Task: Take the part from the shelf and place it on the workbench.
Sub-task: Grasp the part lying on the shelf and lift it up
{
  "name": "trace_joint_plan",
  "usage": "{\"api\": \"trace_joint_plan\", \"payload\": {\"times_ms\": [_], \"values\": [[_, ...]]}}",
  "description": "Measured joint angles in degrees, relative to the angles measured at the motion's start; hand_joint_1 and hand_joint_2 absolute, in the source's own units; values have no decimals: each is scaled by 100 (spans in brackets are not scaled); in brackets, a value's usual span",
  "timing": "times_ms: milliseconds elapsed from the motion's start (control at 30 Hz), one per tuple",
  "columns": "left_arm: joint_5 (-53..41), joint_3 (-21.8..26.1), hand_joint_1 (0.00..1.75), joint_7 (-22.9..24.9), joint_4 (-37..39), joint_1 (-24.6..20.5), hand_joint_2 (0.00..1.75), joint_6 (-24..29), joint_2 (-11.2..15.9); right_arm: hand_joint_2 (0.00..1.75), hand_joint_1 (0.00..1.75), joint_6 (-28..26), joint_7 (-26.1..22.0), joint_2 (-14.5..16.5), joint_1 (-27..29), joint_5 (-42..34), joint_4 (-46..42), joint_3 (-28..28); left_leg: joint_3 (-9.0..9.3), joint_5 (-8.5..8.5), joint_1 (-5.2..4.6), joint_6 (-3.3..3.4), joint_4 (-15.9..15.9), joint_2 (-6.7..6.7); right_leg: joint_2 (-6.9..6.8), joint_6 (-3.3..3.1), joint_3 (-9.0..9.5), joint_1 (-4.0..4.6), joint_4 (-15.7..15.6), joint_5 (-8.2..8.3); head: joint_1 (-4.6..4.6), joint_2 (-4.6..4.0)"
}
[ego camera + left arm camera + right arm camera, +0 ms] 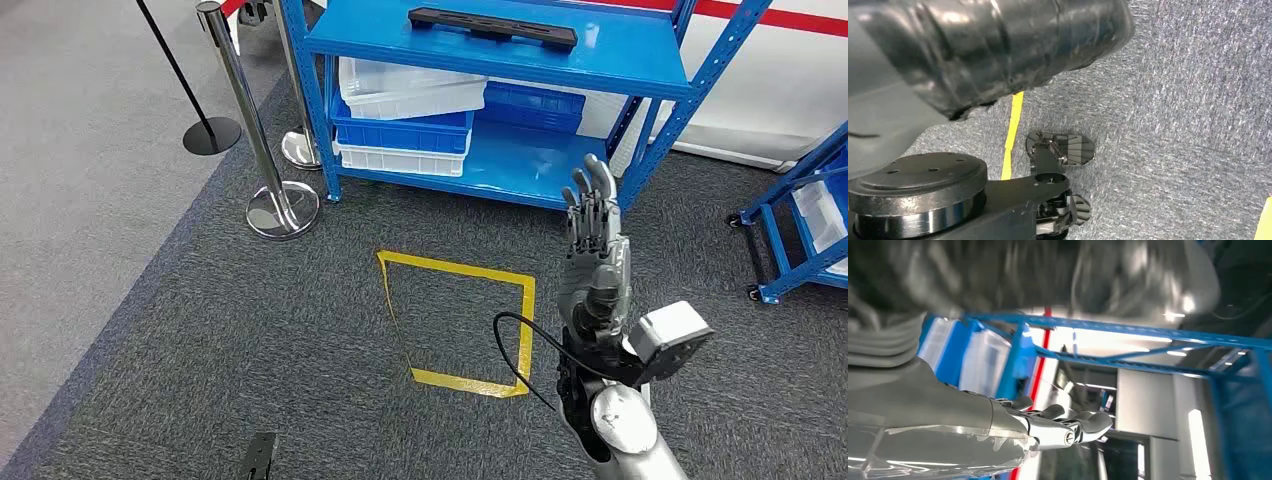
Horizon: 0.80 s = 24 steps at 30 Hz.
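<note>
Right hand [592, 235] raised in front of blue shelf [640, 60], fingers [598, 180] extended upward and close together, slightly spread at tips, holding nothing. Long black part [493, 27] flat on top shelf level, well beyond fingertips and off to their left, untouched. Stacked white and blue bins [405, 120] on lower level, left of fingers. Yellow tape rectangle [525, 330] on grey carpet just left of right forearm. Chrome stanchions [282, 205] far left of fingers. In right wrist view, fingers [1088, 422] stretched out straight with blue shelf frame beyond. Left hand [1063, 150] hanging over carpet by yellow tape line; cannot tell finger state.
</note>
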Motion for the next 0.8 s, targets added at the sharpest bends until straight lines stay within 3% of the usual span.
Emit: {"api": "trace_joint_plan", "payload": {"times_ms": [100, 167, 267, 333, 433, 467, 500, 533, 633, 700, 800], "values": [[-1, -50, 0, 24, 0, -17, 0, 7, -16, 0, 0, -1, 19, -44, 9, 29, -159, 3, 12, -75, 9, -60, 65, -24, 22, 21, 324, -31, -795, 474, 6, 0], [-3, -96, 0, 53, 0, -43, 0, 19, -31, 0, 0, 0, 33, -78, 33, 39, -281, 20, -19, -136, -6, -138, 142, -49, 56, -10, 512, -31, -1266, 631, 12, 0], [-2, -146, 0, 92, 0, -64, 0, 50, -51, 0, 0, -9, 71, -115, 83, 22, -399, 60, -54, -166, -5, -227, 157, -54, 52, -128, 526, -13, -1316, 589, 7, 0], [2, -180, 0, 108, 0, -74, 0, 69, -58, 0, 0, -16, 106, -131, 93, 4, -468, 80, -131, -288, 0, -273, 345, 52, 28, -208, 561, -21, -1344, 581, -18, 0], [-5, -225, 0, 116, 0, -106, 0, 90, -67, 0, 0, -16, 131, -139, 121, -31, -530, 105, -668, -690, -4, -305, 1353, 185, -34, -289, 606, 1, -1360, 546, -66, 0], [-7, -235, 0, 123, 0, -106, 0, 97, -70, 0, 0, -16, 136, -140, 136, -45, -534, 111, -850, -746, -4, -302, 1645, 191, -50, -307, 619, 17, -1360, 531, -66, 0], [-7, -241, 0, 129, 0, -102, 0, 104, -74, 0, 0, -16, 138, -141, 151, -58, -539, 118, -949, -699, -5, -291, 1763, 194, -61, -320, 637, 32, -1359, 515, -66, 0], [-7, -245, 0, 136, -1, -99, 0, 111, -76, 0, 0, -16, 140, -143, 161, -66, -547, 125, -942, -543, -10, -269, 1664, 197, -65, -326, 663, 45, -1359, 498, -66, 0], [-7, -251, 0, 158, -2, -105, 0, 120, -77, 0, 0, -16, 143, -145, 171, -76, -583, 140, -531, 45, -59, -151, 672, 226, -69, -302, 759, 73, -1356, 433, -61, 0], [-9, -267, 0, 179, -2, -114, 0, 111, -84, 0, 0, -16, 149, -146, 178, -83, -599, 144, -364, 82, -100, -98, 322, 240, -75, -262, 768, 85, -1356, 412, -58, 0], [-13, -291, 0, 205, -4, -105, 0, 102, -96, 0, 0, -16, 168, -157, 190, -94, -618, 146, -305, 59, -87, -61, 200, 215, -90, -181, 759, 87, -1346, 372, -58, 0]]}}
